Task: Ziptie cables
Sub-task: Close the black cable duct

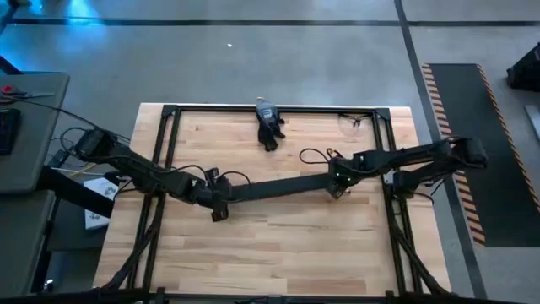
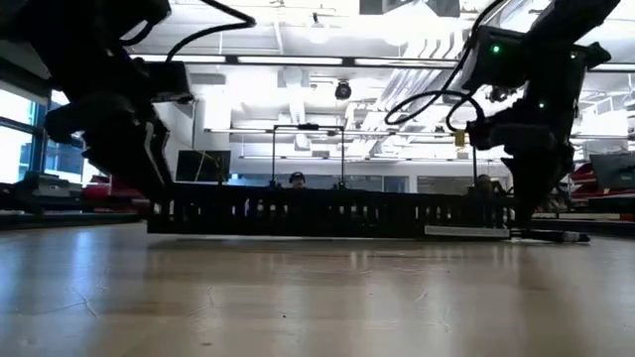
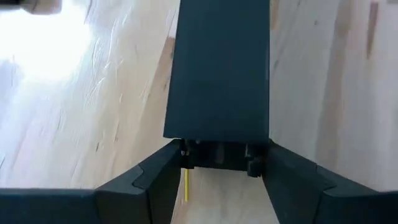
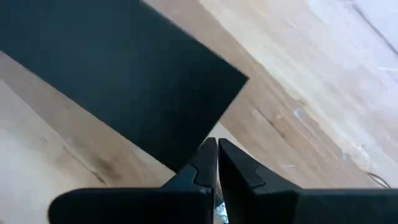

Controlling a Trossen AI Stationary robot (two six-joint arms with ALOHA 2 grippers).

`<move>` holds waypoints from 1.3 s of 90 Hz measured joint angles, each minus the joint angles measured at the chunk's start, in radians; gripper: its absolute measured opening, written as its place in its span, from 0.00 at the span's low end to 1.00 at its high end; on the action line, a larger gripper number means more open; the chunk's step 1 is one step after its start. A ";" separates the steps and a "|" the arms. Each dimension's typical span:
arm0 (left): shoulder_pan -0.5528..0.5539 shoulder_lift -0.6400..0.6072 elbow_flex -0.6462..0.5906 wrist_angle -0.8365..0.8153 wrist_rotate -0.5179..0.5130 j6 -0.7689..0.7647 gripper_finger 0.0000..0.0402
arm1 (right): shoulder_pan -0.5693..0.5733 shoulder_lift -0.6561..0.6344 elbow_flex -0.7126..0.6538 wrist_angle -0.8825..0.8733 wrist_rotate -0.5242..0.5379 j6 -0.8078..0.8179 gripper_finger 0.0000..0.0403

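Left hand point(image 1: 221, 205) low on wooden surface point(image 1: 278, 245), fingers apart round end of long black plastic duct point(image 1: 278, 187); right hand point(image 1: 337, 184) at opposite end, fingers together. Cables discernible.

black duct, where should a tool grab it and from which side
Probably at an end, from above, closing across its narrow width: the black duct lies flat and long on the table. The left tool already straddles one end that way; the right tool is shut at the other.

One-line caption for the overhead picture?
Two arms meet a long black duct on the wooden table, one at each end.
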 joint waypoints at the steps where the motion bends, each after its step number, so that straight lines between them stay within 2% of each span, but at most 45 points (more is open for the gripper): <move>1: 0.000 0.000 0.000 0.000 0.001 0.002 0.47 | 0.000 -0.002 0.003 -0.005 0.001 0.001 0.00; 15: 0.000 0.000 -0.001 -0.004 0.010 0.015 0.47 | 0.000 -0.009 0.063 -0.195 0.075 0.044 0.00; 23: 0.000 0.000 -0.002 -0.005 0.013 0.018 0.47 | -0.002 -0.010 0.077 -0.212 0.069 0.049 0.00; 38: 0.000 0.000 -0.003 0.018 0.013 0.034 0.47 | -0.001 0.004 0.045 -0.041 0.011 0.064 0.00; 52: -0.003 0.001 -0.009 0.014 0.022 0.045 0.47 | 0.002 0.032 0.036 0.078 0.034 0.023 0.00; 72: -0.001 0.001 -0.006 0.014 0.010 0.023 0.47 | 0.004 0.028 0.095 -0.073 0.046 0.025 0.00; 92: 0.000 0.000 -0.002 0.000 0.005 0.007 0.47 | 0.006 0.027 0.093 -0.280 0.045 0.059 0.00; 107: 0.000 0.000 -0.002 -0.022 0.025 -0.038 0.47 | 0.006 0.027 0.092 -0.289 0.049 0.057 0.00; 117: 0.000 -0.001 -0.002 -0.024 0.050 -0.053 0.51 | 0.006 0.027 0.092 -0.261 0.051 0.057 0.00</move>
